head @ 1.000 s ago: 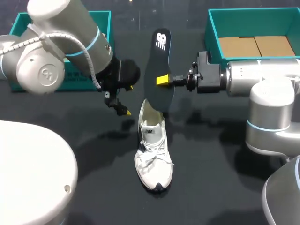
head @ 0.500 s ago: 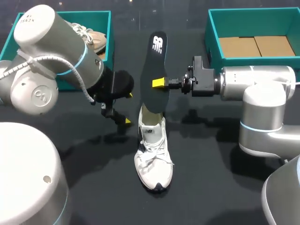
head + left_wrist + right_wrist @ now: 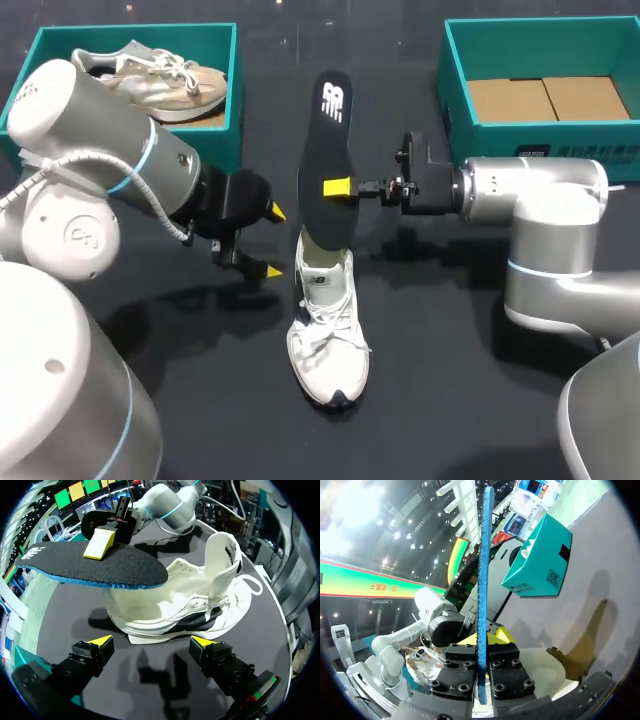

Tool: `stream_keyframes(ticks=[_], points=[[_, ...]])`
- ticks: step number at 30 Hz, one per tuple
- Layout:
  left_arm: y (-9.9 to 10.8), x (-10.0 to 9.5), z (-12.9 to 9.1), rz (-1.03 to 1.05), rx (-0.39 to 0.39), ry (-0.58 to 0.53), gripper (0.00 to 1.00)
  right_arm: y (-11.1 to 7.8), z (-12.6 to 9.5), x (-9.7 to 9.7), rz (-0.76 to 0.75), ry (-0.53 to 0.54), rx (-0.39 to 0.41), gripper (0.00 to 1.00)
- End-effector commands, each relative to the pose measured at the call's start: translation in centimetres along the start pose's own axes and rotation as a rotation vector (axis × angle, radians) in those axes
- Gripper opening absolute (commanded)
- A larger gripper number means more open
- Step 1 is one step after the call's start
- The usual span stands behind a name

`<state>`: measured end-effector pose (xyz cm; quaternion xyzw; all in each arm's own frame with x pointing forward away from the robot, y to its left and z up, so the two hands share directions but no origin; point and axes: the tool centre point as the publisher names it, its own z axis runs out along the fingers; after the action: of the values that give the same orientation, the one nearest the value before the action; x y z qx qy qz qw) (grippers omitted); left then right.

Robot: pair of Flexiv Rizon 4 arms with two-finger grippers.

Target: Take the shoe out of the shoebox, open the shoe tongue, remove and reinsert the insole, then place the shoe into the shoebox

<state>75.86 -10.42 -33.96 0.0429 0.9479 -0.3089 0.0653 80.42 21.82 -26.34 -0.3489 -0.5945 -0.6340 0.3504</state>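
Clerk: Insole (image 3: 322,150), item one. Where do you have it?

Spotter: Out of the shoe and standing on end, pinched across its middle by your right gripper (image 3: 338,187), one finger pressed on each face. Its lower end hangs at the heel opening of the white shoe (image 3: 328,330); whether it touches there I cannot tell. The shoe lies on the table (image 3: 450,390), toe towards you, tongue (image 3: 220,555) lifted.

Clerk: Changes in the last second?

Spotter: Two. The insole and right gripper have slid slightly towards your left, with the lower end kept over the heel. Your left arm (image 3: 90,170) has swung back, uncovering the beige shoe (image 3: 150,72) in the left shoebox (image 3: 234,70). Your left gripper (image 3: 272,241) now sits just beside the heel, fingers spread, holding nothing. Judgement: removal is done and reinsertion is starting, with the left gripper placed to steady the heel.

Clerk: Edges, free room?

Spotter: The right shoebox (image 3: 500,137) holds no shoe and is well apart, beyond the right gripper. There is bare table around the toe and along both sides of the shoe. The one tight spot is where the left fingers, heel and insole end crowd together, so feed the insole downward there.
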Motion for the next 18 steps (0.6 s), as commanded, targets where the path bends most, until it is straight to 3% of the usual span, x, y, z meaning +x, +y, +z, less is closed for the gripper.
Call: stream_keyframes(ticks=[1,18], points=[[0.3,0.2,-0.2,0.003,0.034,-0.003,1.00,0.2,0.3,-0.4,0.000,0.006,0.004,0.00],[0.2,-0.1,1.4,-0.008,0.069,-0.030,1.00,-0.3,1.1,-1.3,-0.055,-0.042,-0.090,0.00]])
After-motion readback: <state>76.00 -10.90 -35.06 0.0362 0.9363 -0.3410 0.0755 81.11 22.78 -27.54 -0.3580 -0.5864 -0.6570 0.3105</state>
